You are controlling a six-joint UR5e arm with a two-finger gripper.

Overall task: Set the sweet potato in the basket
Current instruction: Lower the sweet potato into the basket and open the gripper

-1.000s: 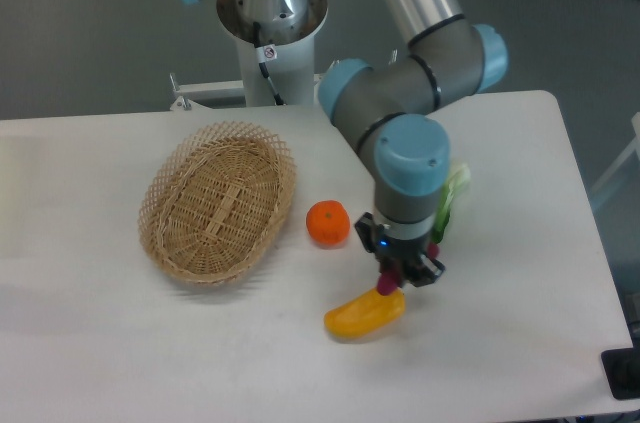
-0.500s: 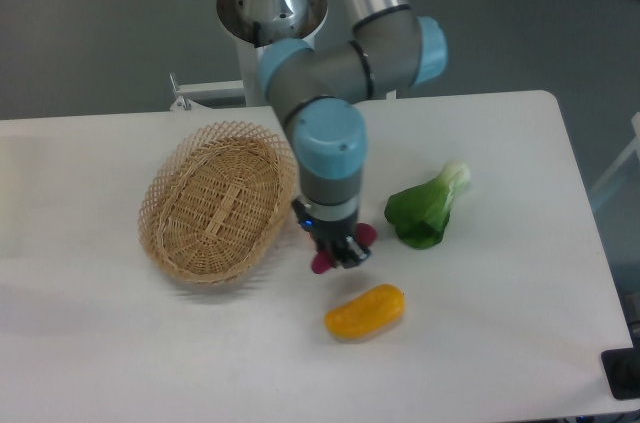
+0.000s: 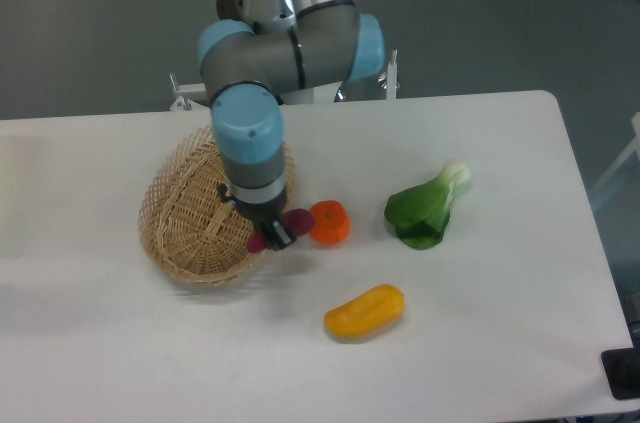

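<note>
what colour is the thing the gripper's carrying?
Reddish-purple: the sweet potato in the gripper, over the basket edge. The fixed camera shows it.

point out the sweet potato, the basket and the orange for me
sweet potato [image 3: 297, 220], fixed camera, on its reddish end showing right of the hand
basket [image 3: 160, 205], fixed camera, on the left woven rim
orange [image 3: 331, 222], fixed camera, on the middle of its top

The white table [image 3: 480, 343] carries a wicker basket [image 3: 185, 218] at nine o'clock. An orange [image 3: 332, 222] sits near centre, apparently a bok choy [image 3: 425, 208] at three, a yellow-orange vegetable [image 3: 365, 311] at six.
</note>
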